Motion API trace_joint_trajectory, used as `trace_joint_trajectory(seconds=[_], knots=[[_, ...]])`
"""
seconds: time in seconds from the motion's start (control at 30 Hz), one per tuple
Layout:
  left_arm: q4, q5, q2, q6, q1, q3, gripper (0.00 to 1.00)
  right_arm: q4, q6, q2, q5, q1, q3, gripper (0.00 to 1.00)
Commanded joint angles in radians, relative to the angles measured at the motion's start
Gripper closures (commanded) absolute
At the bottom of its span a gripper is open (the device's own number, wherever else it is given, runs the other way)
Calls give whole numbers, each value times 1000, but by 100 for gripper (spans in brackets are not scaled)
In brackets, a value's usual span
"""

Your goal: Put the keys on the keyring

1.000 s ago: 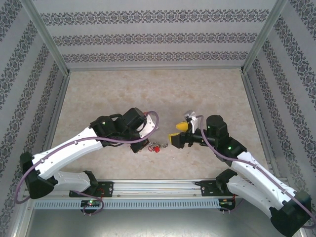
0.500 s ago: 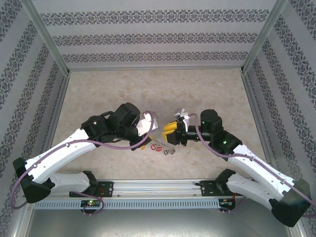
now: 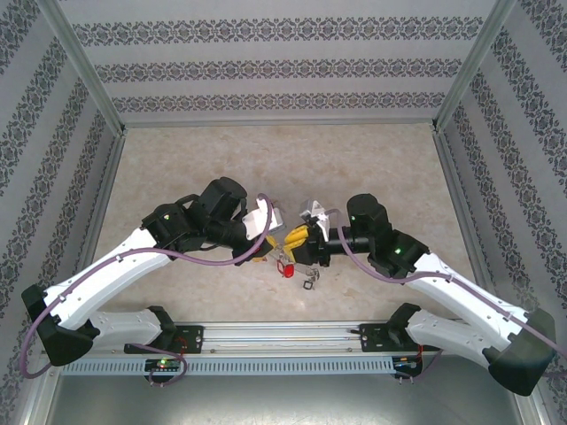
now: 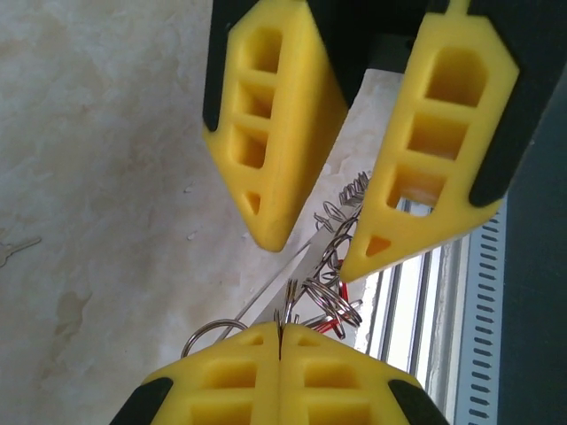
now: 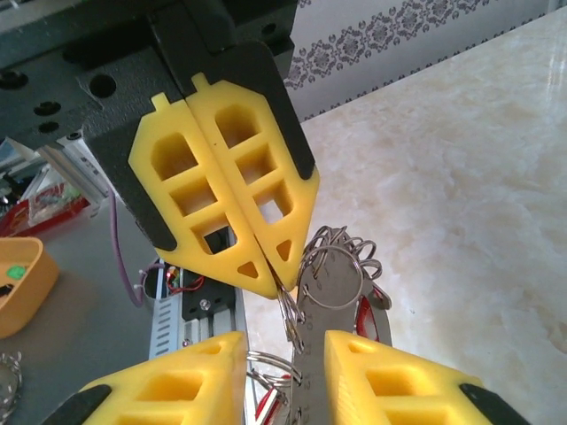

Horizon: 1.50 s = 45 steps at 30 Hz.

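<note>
Risk noted: the thin keyring was pinched only at the extreme tips of the left pincer. In my judgement, any sideways pull from the right could drag the wire free and drop the keys onto the surface.

The left pincer was clenched on the ring wire. The right pincer stood part-way apart, straddling a key blade and small rings; no firm hold could be confirmed. The bunch hung between both pincers.

Overhead rear view of table; both wrist cameras close on the shared keyring.
</note>
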State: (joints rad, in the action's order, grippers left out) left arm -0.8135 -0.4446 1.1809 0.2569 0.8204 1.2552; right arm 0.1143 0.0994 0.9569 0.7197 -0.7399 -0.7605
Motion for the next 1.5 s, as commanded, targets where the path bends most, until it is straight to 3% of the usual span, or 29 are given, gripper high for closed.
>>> trace_joint_trajectory(seconds=[0.0,0.1,0.23,0.4,1.1,1.2,1.47], knots=[[68,-49,-10,28,-17,40,100,19,-52,9,2,-21,-44,66],[70,-56,-11,30,-21,37,100,33,-68,22,-1,-26,-58,61],[65,-57,-7,36,-25,32,100,53,-85,45,-1,-33,-75,62],[68,-65,-7,39,-29,32,100,67,-98,68,-15,-41,-87,76],[76,-72,3,24,-44,26,100,72,-123,121,18,-76,-108,91],[77,-70,6,23,-46,24,100,65,-126,121,26,-79,-106,100],[76,-62,14,19,-55,24,100,14,-135,63,39,-79,-60,100]])
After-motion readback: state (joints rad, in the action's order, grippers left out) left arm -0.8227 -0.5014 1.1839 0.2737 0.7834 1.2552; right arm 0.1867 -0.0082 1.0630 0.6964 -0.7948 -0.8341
